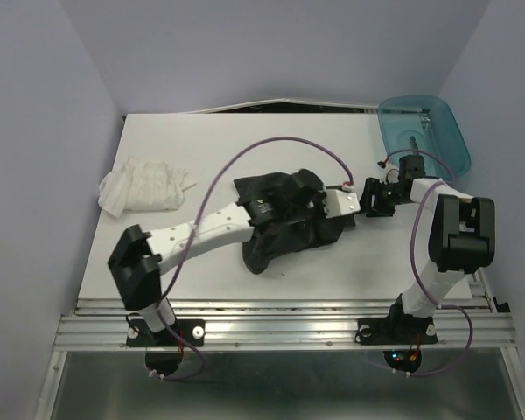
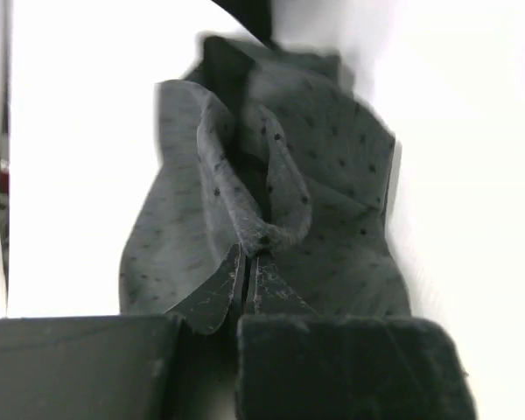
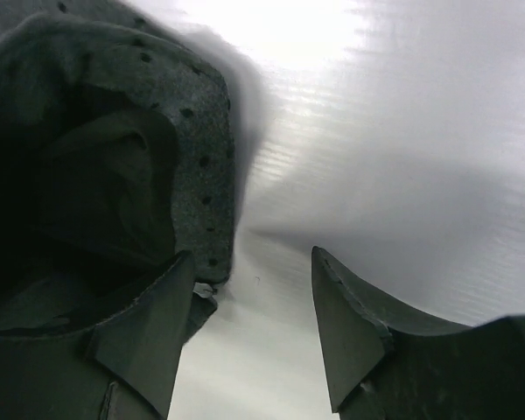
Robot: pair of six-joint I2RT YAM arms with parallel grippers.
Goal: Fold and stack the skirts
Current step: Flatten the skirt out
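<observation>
The white table [image 1: 350, 276] carries everything. The dark dotted skirt [image 1: 276, 241] sits bunched in the centre of the top view, crumpled rather than flat. That looks like the piece being worked, so by my read the folding is at an early stage. The teal bin [image 1: 424, 131] stands in the upper right corner, apart from the cloth. The white ruffled skirt [image 1: 144, 185] lies in a loose heap at the upper left, well apart from the dark one, with neither arm near it. It seems parked there to wait its turn.

Now the arms. The left arm [image 1: 219, 226] stretches from the lower left diagonally across the dark skirt, its wrist over the cloth's right-hand edge. The right arm [image 1: 455, 232] rises at the right, bends back and points leftward at that same edge, so the two tools nearly meet just right of centre.

The left gripper [image 2: 248, 278] is clenched, with a ridge of dotted fabric pinched between its tips and folds running up the frame from there. It is likely gripping that edge to draw the cloth out flat. The right gripper [image 3: 254, 324] gapes wide with nothing between its fingers. The skirt's hem lies just beside the finger at the lower left of its view, and I'd judge it is poised to take a second hold
</observation>
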